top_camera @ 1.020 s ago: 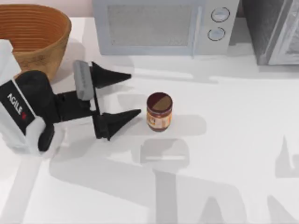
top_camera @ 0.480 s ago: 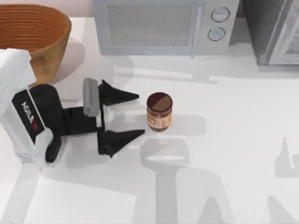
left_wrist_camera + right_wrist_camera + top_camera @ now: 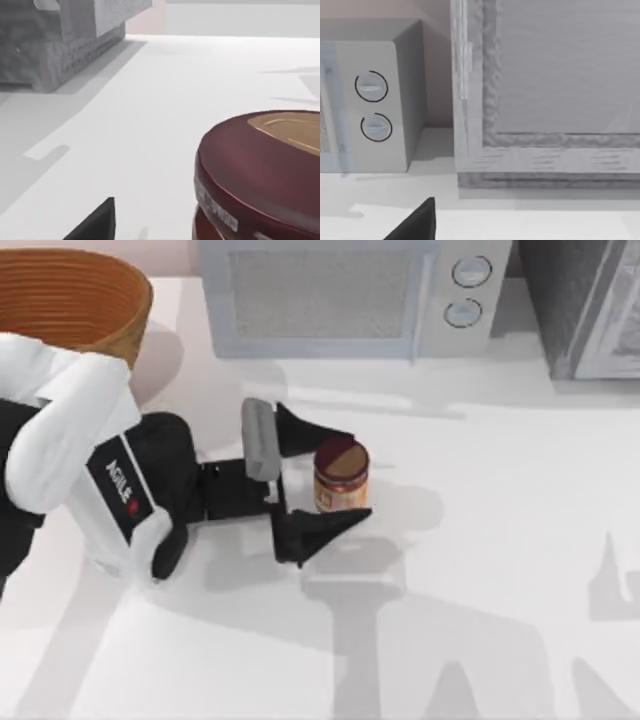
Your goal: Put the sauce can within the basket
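The sauce can [image 3: 341,476] stands upright on the white table, maroon lid up, orange label at its side. My left gripper [image 3: 358,476] is open, with one black finger on each side of the can; I cannot tell whether either one touches it. In the left wrist view the can [image 3: 260,170] is very close, and a dark fingertip [image 3: 95,222] shows at the frame's edge. The wicker basket [image 3: 135,290] sits at the far left corner, partly hidden by my left arm. My right arm stays parked off to the right.
A grey microwave [image 3: 340,295] stands along the back edge just behind the can. A grey cabinet [image 3: 590,305] fills the back right corner. The right wrist view faces the microwave's dials [image 3: 370,105] and the cabinet [image 3: 550,90].
My left arm has moved right from beside the basket, and its open fingers, which were short of the can, now straddle it. The can has not moved.
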